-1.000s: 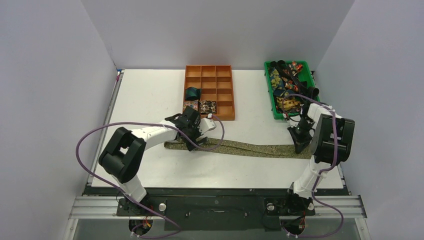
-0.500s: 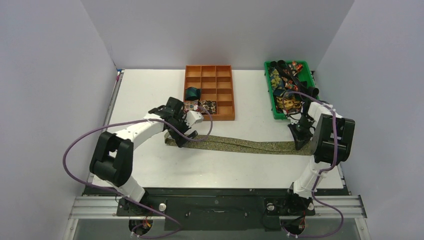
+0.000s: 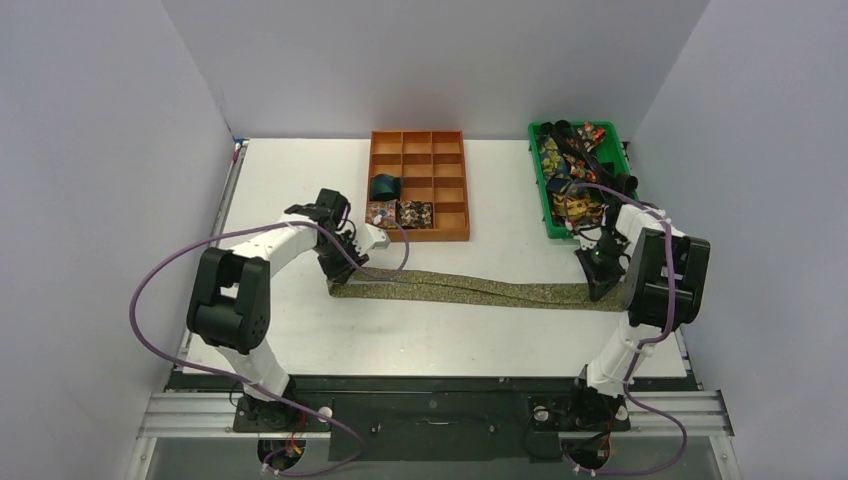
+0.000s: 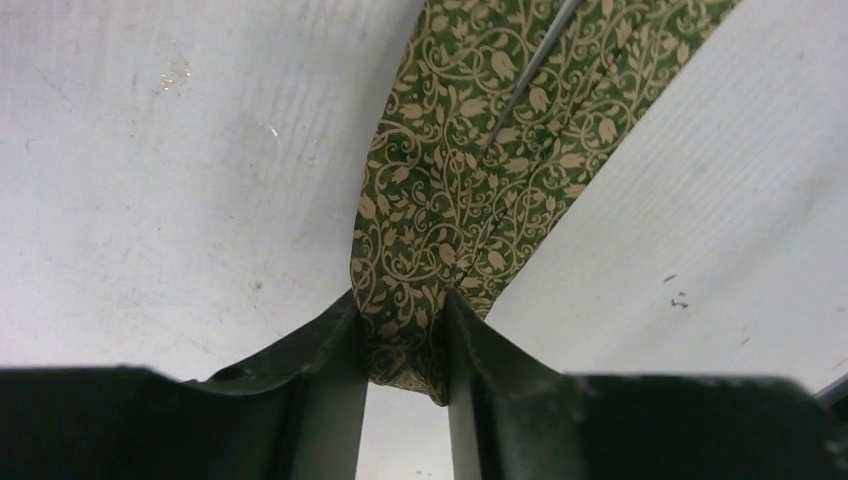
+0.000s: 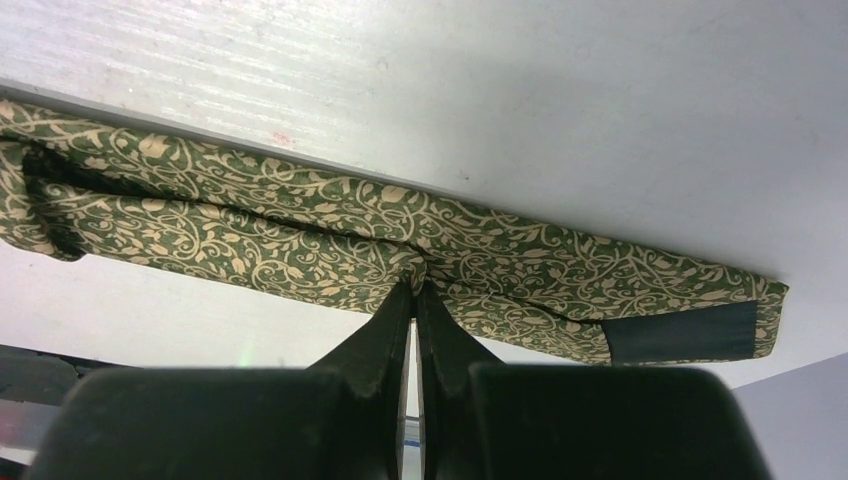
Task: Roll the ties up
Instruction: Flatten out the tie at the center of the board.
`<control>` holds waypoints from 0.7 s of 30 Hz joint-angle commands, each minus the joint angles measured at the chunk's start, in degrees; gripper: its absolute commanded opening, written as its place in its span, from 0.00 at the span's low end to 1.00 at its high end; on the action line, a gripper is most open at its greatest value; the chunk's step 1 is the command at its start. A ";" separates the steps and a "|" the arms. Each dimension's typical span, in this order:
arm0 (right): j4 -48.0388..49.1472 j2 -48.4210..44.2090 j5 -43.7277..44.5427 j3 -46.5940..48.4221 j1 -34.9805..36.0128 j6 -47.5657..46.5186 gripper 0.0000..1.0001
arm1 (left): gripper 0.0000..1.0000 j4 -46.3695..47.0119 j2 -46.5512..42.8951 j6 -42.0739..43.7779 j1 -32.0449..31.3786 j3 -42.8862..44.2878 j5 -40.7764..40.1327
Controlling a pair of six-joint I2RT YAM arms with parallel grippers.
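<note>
Olive-gold tie (image 3: 480, 290) pinched at either end by left fingers (image 4: 325, 365) and right fingers (image 5: 385, 340).

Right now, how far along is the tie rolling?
Done: three coils sit in the orange tray, one teal, two floral. In hand: the olive tie lies flat, unrolled; left gripper pinches one end, right gripper the other. Left: roll it, then the ties heaped in the green bin.

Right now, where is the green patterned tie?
In the top view the green tie lies flat in front of the orange tray, stretched between the left gripper and the right gripper.
</note>
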 commanded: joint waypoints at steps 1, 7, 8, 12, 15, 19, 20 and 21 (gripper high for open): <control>-2.92 -3.87 -0.25 1.95 -0.72 -1.31 0.00 | 0.19 -5.05 -4.20 6.55 1.71 2.54 4.38; -4.87 -5.85 0.74 0.35 -1.42 -3.38 0.00 | 0.09 -3.38 -11.08 13.79 1.87 -5.36 5.56; -4.76 -5.05 0.87 -0.05 -1.42 -3.36 0.00 | 0.09 -3.02 -11.02 14.37 1.78 -6.11 5.52; -2.53 -2.57 3.52 -1.26 -1.42 -2.50 0.00 | 0.10 -0.81 -8.92 16.57 1.74 -10.25 4.17; 0.56 -1.24 5.59 -1.77 -1.42 -1.76 0.00 | 0.15 2.69 -6.48 17.19 1.52 -12.51 -0.17; 2.19 0.81 7.28 -0.84 -1.51 -1.01 0.00 | 0.18 3.28 -4.37 18.27 1.74 -12.73 -2.33; 2.26 1.00 7.32 -0.79 -1.51 -0.87 0.00 | 0.21 3.75 -4.45 19.14 1.74 -13.24 -2.69; 2.32 1.14 7.33 -0.86 -1.51 -0.79 0.00 | 0.27 3.98 -5.02 19.49 1.74 -13.43 -3.24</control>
